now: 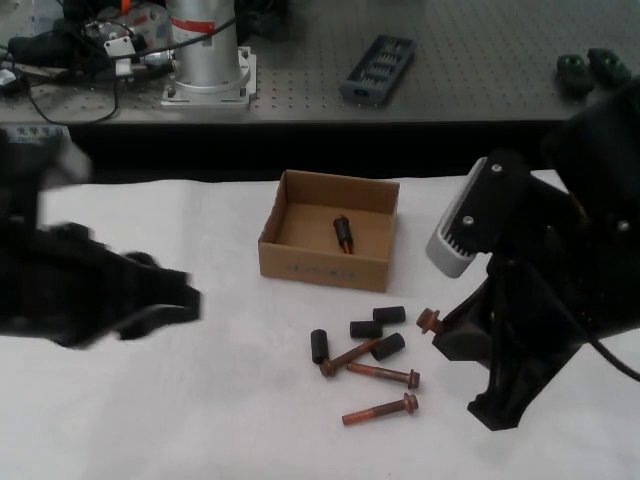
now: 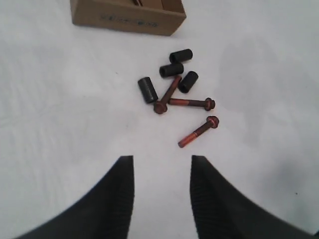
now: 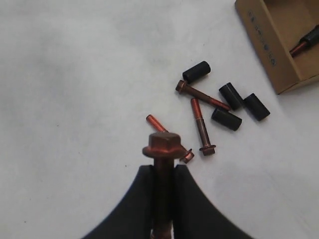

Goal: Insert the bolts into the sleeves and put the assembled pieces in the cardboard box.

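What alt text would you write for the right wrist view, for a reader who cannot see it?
The right end effector is shut on a copper-coloured bolt, head outward. Beyond it on the white bench lie three loose bolts and four black sleeves, near a corner of the cardboard box holding one assembled piece.

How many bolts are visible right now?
5 bolts. Three lie loose on the cloth; one is gripped in the right tool; one sits sleeved inside the cardboard box.

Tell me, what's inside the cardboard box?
One assembled piece, a bolt in a black sleeve, lies on the cardboard box floor. The near wall hides the floor strip just behind it.
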